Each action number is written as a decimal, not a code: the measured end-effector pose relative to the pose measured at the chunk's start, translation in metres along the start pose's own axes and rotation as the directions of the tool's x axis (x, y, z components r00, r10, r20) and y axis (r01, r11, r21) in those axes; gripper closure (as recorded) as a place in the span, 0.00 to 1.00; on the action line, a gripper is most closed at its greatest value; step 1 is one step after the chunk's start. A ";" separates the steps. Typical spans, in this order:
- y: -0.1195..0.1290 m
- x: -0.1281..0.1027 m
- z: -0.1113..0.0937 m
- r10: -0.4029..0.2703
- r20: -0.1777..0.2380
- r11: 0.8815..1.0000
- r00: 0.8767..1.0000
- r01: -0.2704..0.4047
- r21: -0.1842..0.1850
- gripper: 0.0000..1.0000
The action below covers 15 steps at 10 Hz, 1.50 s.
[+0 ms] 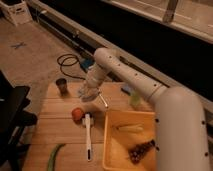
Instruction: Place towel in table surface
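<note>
My gripper [88, 92] is at the end of the white arm, over the back left part of the wooden table [55, 127]. It is shut on a pale, crumpled towel [85, 94] that hangs well above the tabletop. The towel is right of a dark cup [62, 86] and behind a red-orange fruit [77, 114]. The fingers are mostly hidden by the towel.
A metal spoon [103, 100] lies right of the towel. A white long-handled utensil [88, 136] and a green vegetable [55, 155] lie at the front. A yellow bin [120, 155] holds food on the right. A green bottle [135, 98] stands behind it. A dark chair [12, 117] is at left.
</note>
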 end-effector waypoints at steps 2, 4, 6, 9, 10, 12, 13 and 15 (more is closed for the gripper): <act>0.001 0.001 0.000 0.001 0.001 1.000 1.000 -0.001 -0.008 1.00; 0.001 0.001 0.000 0.000 0.001 1.000 1.000 0.000 -0.009 1.00; 0.001 0.002 0.000 0.004 -0.002 1.000 1.000 -0.004 -0.008 1.00; -0.014 0.014 -0.003 0.028 -0.064 0.996 0.998 -0.022 0.082 1.00; -0.025 0.015 -0.001 0.029 -0.073 0.994 0.997 -0.020 0.109 1.00; -0.043 0.018 0.004 0.024 -0.066 0.990 0.998 -0.015 0.140 1.00; -0.053 0.019 0.011 0.023 -0.053 0.990 0.998 -0.015 0.141 0.98; -0.066 0.017 0.029 0.019 -0.001 0.991 1.000 -0.018 0.131 0.82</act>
